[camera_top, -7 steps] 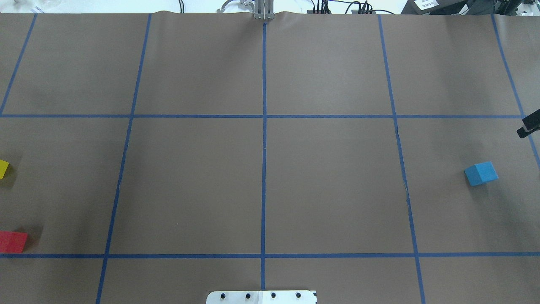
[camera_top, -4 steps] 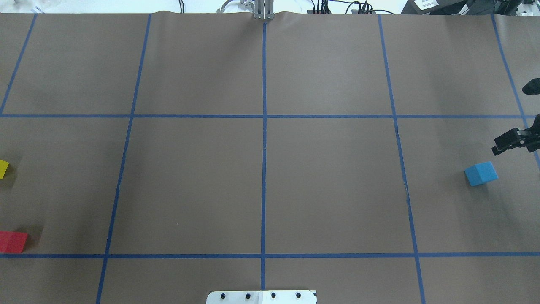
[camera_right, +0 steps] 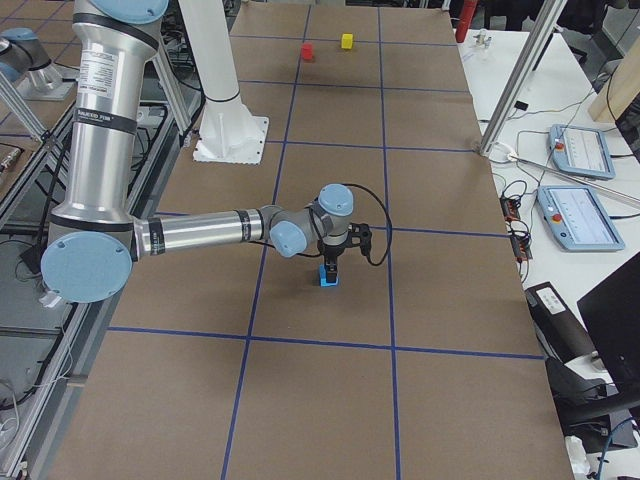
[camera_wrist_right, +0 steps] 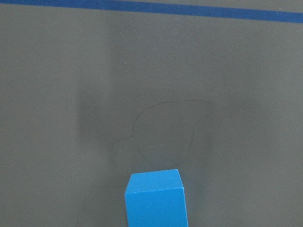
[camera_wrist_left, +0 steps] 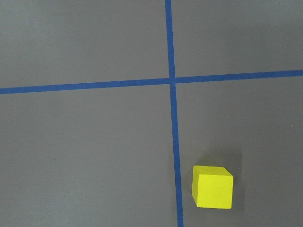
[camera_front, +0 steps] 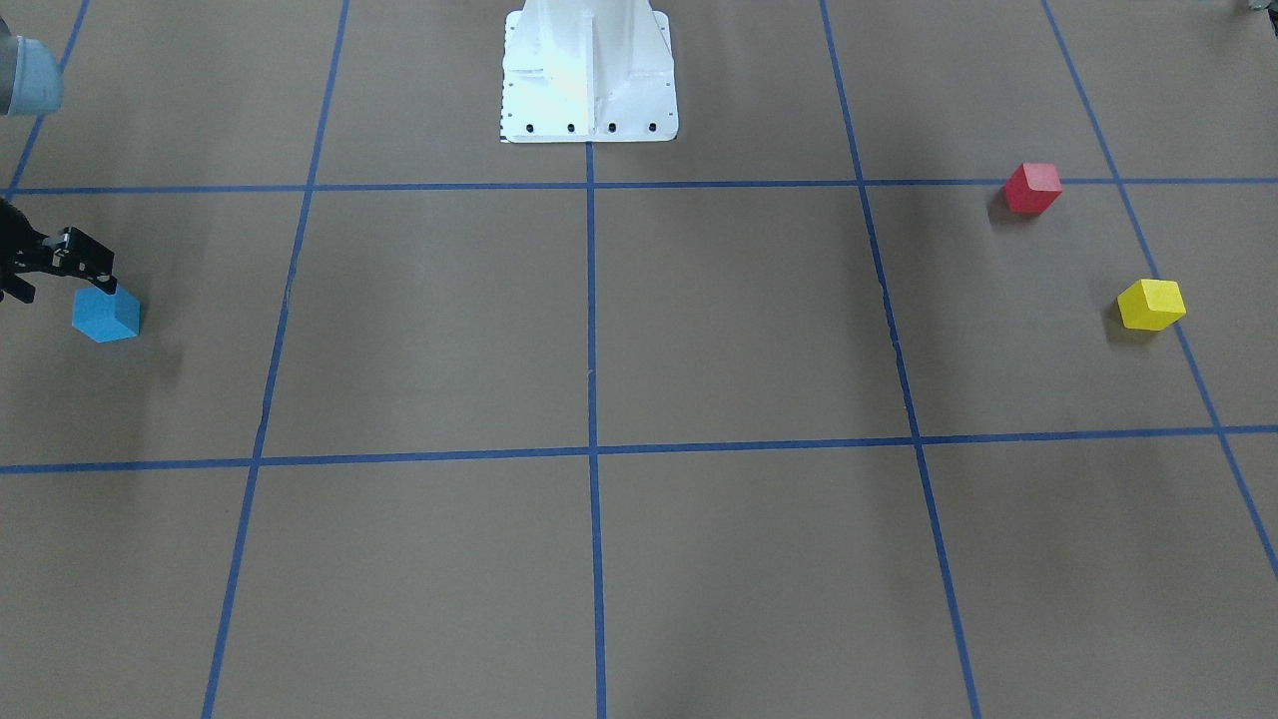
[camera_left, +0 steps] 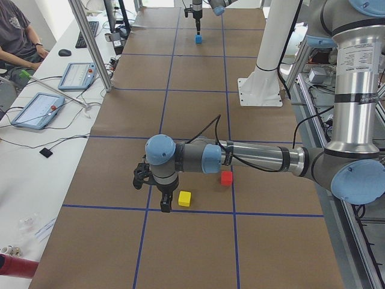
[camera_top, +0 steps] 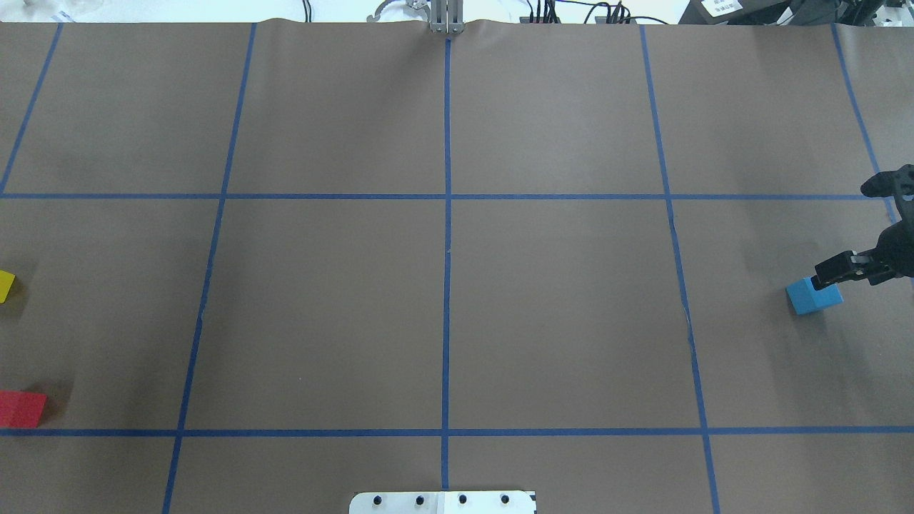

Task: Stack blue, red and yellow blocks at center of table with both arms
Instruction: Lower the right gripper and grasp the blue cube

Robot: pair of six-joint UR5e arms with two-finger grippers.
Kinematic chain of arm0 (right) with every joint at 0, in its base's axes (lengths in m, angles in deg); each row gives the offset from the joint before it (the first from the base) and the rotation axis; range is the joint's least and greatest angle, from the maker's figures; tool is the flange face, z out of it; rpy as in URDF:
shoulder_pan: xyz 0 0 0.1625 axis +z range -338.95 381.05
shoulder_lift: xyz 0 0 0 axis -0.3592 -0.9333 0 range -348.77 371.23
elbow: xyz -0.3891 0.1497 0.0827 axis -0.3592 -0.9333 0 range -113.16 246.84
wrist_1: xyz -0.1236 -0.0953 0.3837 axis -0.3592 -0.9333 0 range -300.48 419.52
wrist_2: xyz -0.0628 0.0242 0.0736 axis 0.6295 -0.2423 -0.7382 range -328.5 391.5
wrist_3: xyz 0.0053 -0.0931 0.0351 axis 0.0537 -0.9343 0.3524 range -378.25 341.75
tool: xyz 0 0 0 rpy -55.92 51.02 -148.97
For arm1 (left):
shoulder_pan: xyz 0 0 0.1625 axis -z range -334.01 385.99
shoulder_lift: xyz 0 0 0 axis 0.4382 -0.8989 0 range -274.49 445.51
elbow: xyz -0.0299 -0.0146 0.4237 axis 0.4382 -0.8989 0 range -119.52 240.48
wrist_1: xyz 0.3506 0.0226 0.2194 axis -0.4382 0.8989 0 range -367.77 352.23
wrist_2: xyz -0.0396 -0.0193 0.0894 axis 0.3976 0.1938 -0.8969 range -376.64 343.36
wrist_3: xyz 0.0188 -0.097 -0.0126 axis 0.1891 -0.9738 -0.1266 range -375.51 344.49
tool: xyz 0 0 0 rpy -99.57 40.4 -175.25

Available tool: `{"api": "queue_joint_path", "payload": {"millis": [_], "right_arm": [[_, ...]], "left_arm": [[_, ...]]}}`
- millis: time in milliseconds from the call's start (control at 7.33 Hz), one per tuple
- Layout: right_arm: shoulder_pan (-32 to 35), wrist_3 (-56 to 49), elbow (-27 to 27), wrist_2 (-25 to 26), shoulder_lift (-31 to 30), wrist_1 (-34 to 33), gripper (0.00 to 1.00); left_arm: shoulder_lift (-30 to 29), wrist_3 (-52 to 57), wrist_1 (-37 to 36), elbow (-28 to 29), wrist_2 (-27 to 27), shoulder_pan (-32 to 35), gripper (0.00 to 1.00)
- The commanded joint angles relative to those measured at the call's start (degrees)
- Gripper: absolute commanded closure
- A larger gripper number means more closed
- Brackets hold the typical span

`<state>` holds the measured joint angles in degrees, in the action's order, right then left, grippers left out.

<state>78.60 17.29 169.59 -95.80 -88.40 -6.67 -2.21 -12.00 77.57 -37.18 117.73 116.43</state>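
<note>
The blue block (camera_top: pixel 814 296) lies at the table's right end; it also shows in the front view (camera_front: pixel 105 315) and at the bottom of the right wrist view (camera_wrist_right: pixel 156 198). My right gripper (camera_top: pixel 850 275) hovers just above it and looks open and empty, one finger over the block's top edge (camera_front: pixel 55 282). The yellow block (camera_front: pixel 1150 305) and the red block (camera_front: pixel 1032 188) lie at the left end. My left gripper (camera_left: pixel 164 205) hangs beside the yellow block (camera_left: pixel 184 198), apart from it; I cannot tell whether it is open. The yellow block shows in the left wrist view (camera_wrist_left: pixel 213 188).
The white robot base (camera_front: pixel 589 80) stands at the table's near middle edge. Blue tape lines (camera_top: pixel 447 250) divide the brown table into squares. An operator (camera_left: pixel 15 36) sits at a side desk with tablets, beyond an aluminium post (camera_left: pixel 90 45).
My right gripper has come in from the right edge and moved towards the blue block, until it overlaps its top edge. The blocks have not moved.
</note>
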Motion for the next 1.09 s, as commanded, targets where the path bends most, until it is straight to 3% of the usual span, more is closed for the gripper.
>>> {"api": "queue_joint_path", "payload": {"millis": [0,136,955], "right_arm": [[-0.77,0.14,-3.67,0.65,-0.13,6.03,0.00],[-1.21,0.49,-6.05,0.39,0.04,9.29,0.00],[-4.37,4.63,-6.16,0.30,0.48,9.59,0.04]], "left_arm": [[-0.08,0.01,0.00,-0.16,0.01,0.00,0.00],[0.00,-0.07,0.00,-0.16,0.01,0.00,0.00],[0.00,0.01,-0.09,-0.95,0.01,0.09,0.00]]}}
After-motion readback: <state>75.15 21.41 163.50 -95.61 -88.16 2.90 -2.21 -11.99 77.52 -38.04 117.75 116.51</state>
